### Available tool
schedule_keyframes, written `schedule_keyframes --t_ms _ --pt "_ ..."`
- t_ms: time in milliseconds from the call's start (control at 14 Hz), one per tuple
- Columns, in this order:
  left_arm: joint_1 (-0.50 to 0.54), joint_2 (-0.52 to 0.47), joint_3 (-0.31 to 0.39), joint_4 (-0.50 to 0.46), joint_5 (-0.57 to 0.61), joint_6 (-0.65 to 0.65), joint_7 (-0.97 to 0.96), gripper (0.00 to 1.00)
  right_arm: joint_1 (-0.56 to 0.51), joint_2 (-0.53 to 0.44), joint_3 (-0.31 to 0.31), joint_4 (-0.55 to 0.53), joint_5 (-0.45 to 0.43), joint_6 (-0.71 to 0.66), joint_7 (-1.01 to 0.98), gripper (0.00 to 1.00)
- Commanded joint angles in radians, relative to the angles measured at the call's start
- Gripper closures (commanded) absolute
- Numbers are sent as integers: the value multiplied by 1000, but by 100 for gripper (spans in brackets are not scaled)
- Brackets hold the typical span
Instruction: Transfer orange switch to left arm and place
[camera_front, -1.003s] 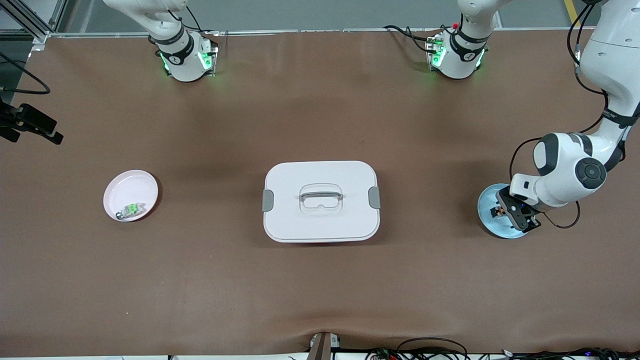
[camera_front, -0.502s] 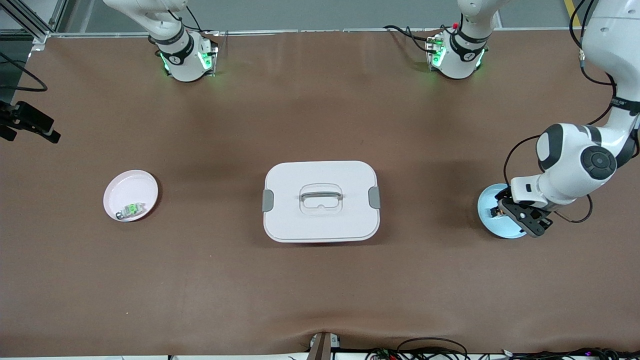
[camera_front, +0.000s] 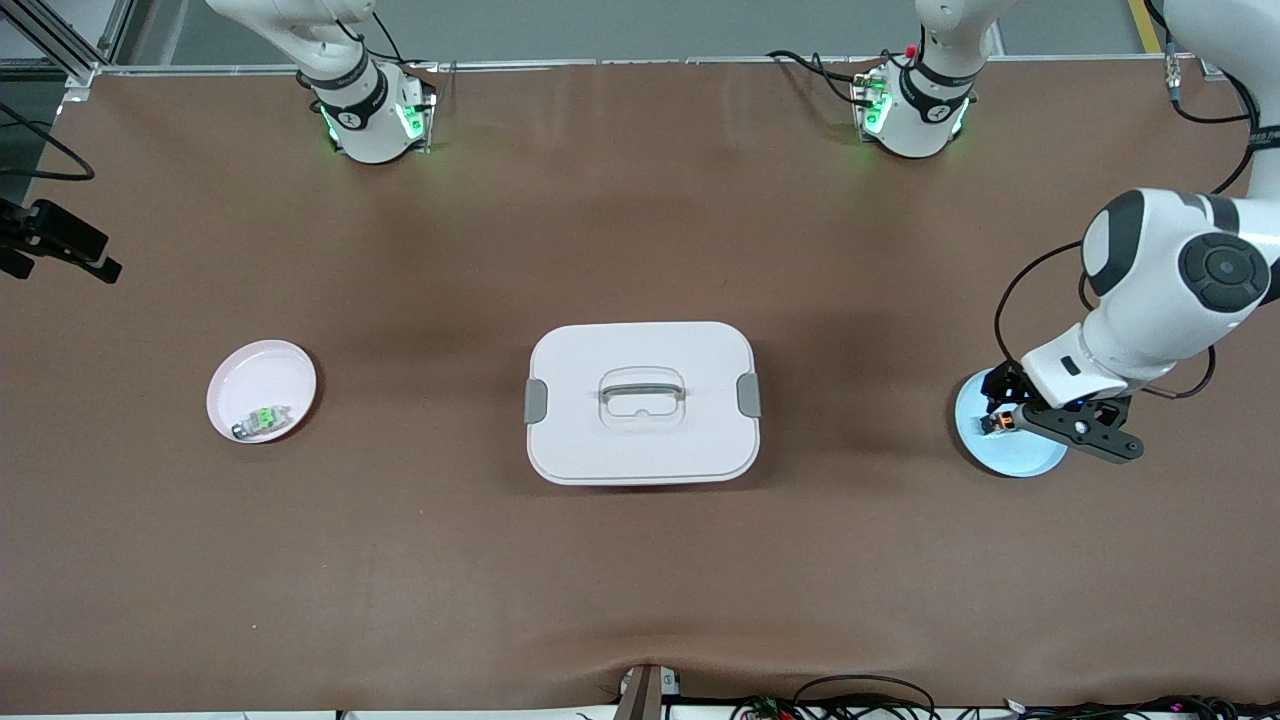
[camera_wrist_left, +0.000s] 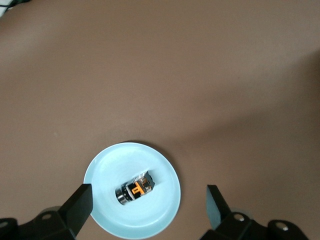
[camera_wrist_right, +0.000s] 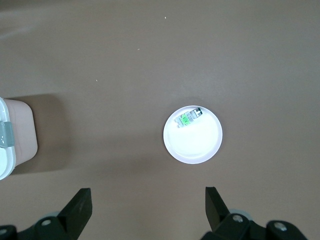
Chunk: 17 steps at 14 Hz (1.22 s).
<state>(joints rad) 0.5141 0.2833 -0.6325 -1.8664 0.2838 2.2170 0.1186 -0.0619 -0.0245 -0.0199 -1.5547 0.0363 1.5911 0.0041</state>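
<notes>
The orange switch (camera_wrist_left: 134, 188) sits loose in the blue plate (camera_wrist_left: 165, 212) at the left arm's end of the table, with the left gripper (camera_wrist_left: 147, 206) hovering over it, jaws wide. The right gripper (camera_wrist_right: 147, 206) waits spread above the pink plate (camera_wrist_right: 200, 147). Such a tiny part could easily skid off the pads, or the handoff could clip the box (camera_front: 641, 402).

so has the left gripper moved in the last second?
Yes. The left gripper, open over the blue plate, has risen and turned its wrist; the plate stayed put.
</notes>
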Motion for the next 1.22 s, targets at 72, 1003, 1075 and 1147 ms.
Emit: schedule_keyframes --t_ms 72,1003,1075,1147 --pt "6 -123 -29 15 -20 -104 -213 0 -19 3 17 19 -10 -17 -9 0" --pt "-46 -165 -4 336 -44 -514 -263 0 -19 5 17 21 -12 -16 -7 0" --pt "-112 -188 69 339 -61 -545 -260 0 -19 5 17 21 -12 -16 -7 0" --pt "-190 -208 155 337 -99 -568 -260 0 -21 5 17 21 -12 -16 -7 0"
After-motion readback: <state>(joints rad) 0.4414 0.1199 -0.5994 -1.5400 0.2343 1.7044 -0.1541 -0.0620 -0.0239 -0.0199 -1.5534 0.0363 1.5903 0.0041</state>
